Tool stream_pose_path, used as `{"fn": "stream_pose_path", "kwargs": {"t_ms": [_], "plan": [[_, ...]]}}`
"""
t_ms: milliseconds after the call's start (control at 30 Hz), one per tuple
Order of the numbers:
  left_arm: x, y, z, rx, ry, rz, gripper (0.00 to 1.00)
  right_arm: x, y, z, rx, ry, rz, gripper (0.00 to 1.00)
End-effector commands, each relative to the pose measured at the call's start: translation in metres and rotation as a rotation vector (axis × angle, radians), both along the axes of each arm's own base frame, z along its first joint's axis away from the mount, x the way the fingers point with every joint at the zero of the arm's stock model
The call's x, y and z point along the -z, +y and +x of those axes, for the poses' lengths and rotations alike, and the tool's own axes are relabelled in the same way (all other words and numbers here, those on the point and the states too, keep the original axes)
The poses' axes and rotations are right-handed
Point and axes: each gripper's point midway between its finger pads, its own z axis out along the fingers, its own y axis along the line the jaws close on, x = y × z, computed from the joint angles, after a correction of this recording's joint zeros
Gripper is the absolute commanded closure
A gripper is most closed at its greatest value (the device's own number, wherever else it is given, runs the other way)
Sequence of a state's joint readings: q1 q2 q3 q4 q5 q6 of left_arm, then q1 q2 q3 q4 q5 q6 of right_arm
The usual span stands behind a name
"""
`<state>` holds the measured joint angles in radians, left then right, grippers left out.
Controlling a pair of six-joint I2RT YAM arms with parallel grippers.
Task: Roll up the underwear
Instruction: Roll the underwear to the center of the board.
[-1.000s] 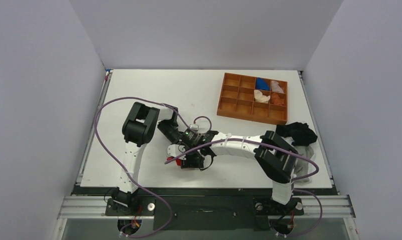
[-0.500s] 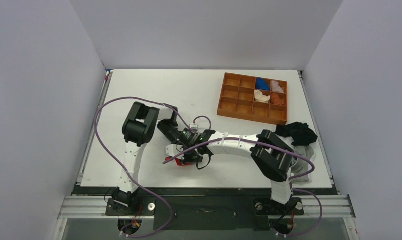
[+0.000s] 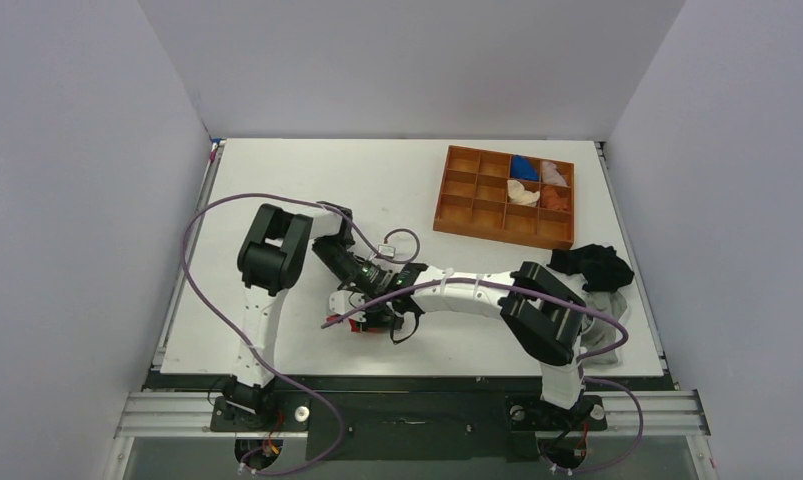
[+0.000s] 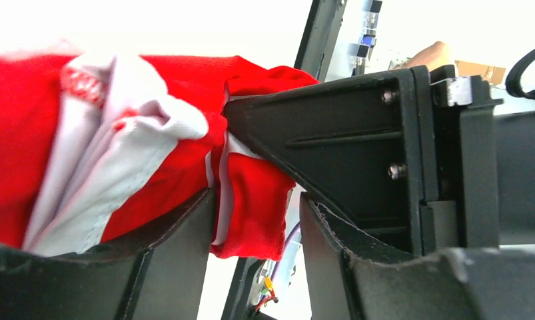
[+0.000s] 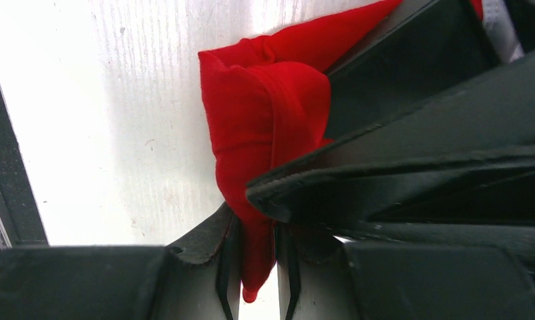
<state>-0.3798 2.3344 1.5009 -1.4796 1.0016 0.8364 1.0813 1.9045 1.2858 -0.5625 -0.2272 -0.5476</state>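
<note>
Top view, far left: left arm (image 3: 272, 255) bends in toward the near-middle of the white tabletop (image 3: 297, 180), with a purple cable (image 3: 192, 260) looping off it. Its wrist meets the right arm's wrist over the underwear (image 3: 359, 326), a bunched red wad lying on the tabletop close to the near edge and mostly hidden under both wrists.

Left wrist view: left fingers (image 4: 164, 253) are partly apart. A red flap with white trim hangs in the gap, touching the left-hand finger with a sliver of space at the other. It looks loose, not pinched. The rest of the underwear (image 4: 24, 133) is bunched up-left, and one black finger of the other arm pokes in from the right with its tip on the cloth.

Right wrist view: right fingers (image 5: 198, 247) are nearly closed, with a thin red fold of the underwear (image 5: 251, 113) clamped between them.

Further right: right arm (image 3: 477, 292) reaches left across the tabletop. Far right is a wooden compartment tray (image 3: 447, 225) with blue, white and orange cloth pieces in its right-hand cells. Nearer is a black garment (image 3: 592, 265) at the right edge, with a grey garment (image 3: 615, 300) just beside it, partly hidden behind the arm.
</note>
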Motion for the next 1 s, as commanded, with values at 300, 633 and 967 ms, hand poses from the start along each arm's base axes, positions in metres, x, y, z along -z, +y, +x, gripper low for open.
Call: {"fn": "stream_pose_path", "kwargs": {"t_ms": [300, 633, 967], "plan": [[-0.019, 0.011, 0.031, -0.059, -0.191, 0.063, 0.49, 0.002, -0.016, -0.022, 0.107, 0.063, -0.061, 1.0], [-0.008, 0.036, 0.052, -0.141, -0.314, 0.232, 0.49, 0.003, -0.014, -0.02, 0.13, 0.061, -0.065, 1.0], [0.015, 0.025, 0.071, -0.151, -0.328, 0.298, 0.49, 0.001, -0.01, -0.02, 0.119, 0.074, -0.076, 1.0]]}}
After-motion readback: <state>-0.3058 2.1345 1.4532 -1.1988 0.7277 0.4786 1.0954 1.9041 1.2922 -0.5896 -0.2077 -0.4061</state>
